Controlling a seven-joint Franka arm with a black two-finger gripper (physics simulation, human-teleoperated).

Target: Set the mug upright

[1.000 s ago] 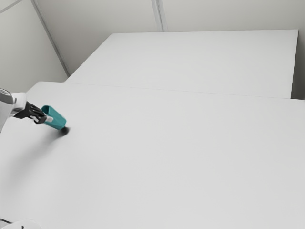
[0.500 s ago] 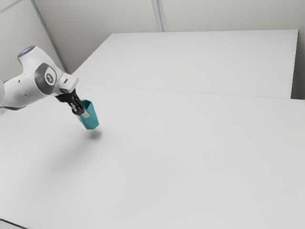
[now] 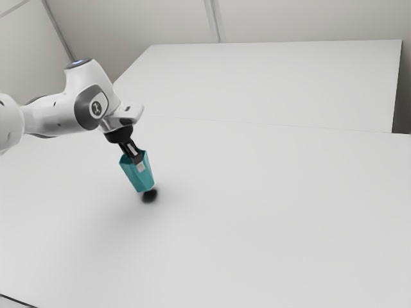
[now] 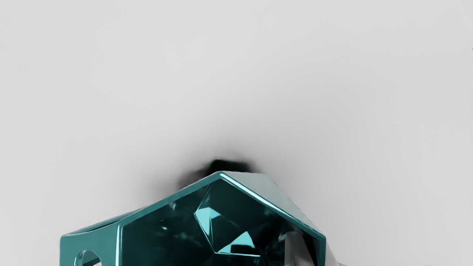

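Claw (image 3: 140, 166): we had it clamped on the mug wall, one finger (image 4: 295, 249) inside, the other outside.
Mug (image 3: 143, 181): teal, at the claw's tips, mouth up, still-life lean off vertical; we didn't have it fully upright.
Base: below the claw's tips, close over the table (image 3: 257, 212) or touching; we couldn't tell which.
Shadow (image 3: 149, 196): dark patch by the base, beyond the claw's tips.
Arm (image 3: 58, 115): we had it reaching in from the exterior view's left.
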